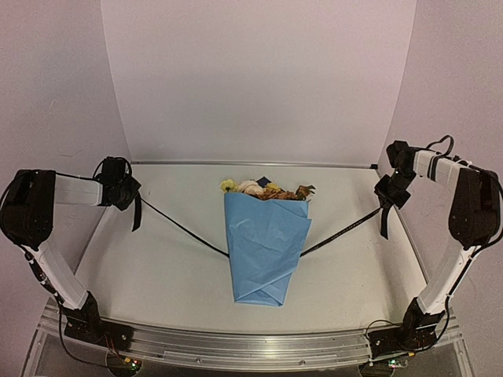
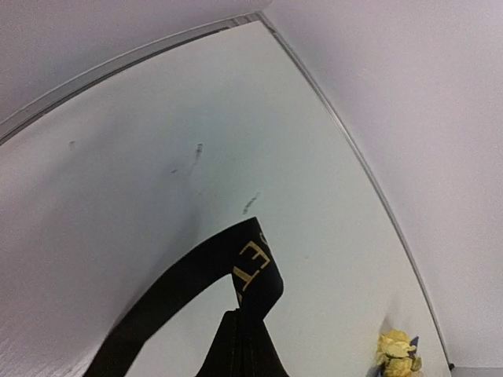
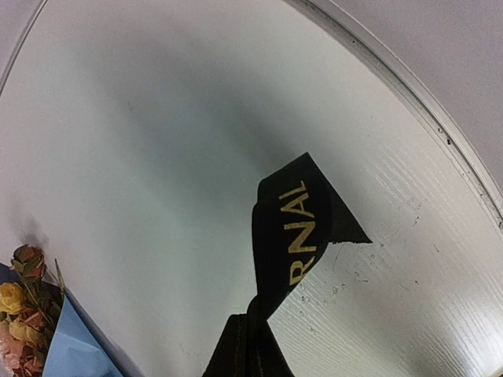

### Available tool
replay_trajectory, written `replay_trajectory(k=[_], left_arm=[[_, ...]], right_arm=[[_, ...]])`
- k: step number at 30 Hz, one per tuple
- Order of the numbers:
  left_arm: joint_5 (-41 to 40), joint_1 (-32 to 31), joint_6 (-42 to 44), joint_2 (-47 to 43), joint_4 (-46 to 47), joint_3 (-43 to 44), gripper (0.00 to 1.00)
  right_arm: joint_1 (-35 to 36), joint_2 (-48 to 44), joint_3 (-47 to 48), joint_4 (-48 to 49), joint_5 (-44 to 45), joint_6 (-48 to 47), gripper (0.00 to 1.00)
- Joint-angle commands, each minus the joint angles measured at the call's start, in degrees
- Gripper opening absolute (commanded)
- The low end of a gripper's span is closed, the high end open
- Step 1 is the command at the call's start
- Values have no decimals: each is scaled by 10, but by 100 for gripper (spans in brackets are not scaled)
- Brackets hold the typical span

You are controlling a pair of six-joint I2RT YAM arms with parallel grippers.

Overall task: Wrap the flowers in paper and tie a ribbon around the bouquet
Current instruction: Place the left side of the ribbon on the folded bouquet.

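Folded black ribbon (image 3: 295, 228) with gold lettering, its lower end clamped in the right gripper (image 3: 248, 349), white table (image 3: 157, 157) beneath, flowers (image 3: 20, 314) in blue paper (image 3: 75, 349) at the lower left corner

The ribbon (image 3: 295, 228) bears gold letters: "RNAL" at its right end, "ET" at its left.

1. The paper (image 1: 266, 251) at centre frame is thin and matt, with soft creases along its folds.
2. The ribbon (image 3: 295, 228) is flat black cloth with a faint sheen and gold printed letters.
3. The worktop (image 3: 409, 314) is white and matt, finely grained at lower right.
4. The rail (image 1: 251, 347) along the bottom edge is brushed metal.
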Motion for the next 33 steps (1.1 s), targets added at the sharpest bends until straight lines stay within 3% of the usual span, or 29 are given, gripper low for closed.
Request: replay_trajectory(k=[1,7,14,24,29,33], left_arm=[[64,0,62,-34,109,18,0],[79,-24,66,-21,107,28,0],[-10,-15,11,-13,10,24,0],[-16,7,-11,17,-19,62,0],[24,6,28,-9,39,38,0],[166,-26,122,-29,185,24,0]], right_arm=[[-13,-9,33,-26,34,-29,0],[-20,4,75,-50,36,-44,0],[-28,-16,57,-56,42,-50,0],[-28,-29,65,-58,-6,-33,0],[-27,-52,30,-55,-18,-41,0],[-7,-65,17,-45,-65,-53,0]])
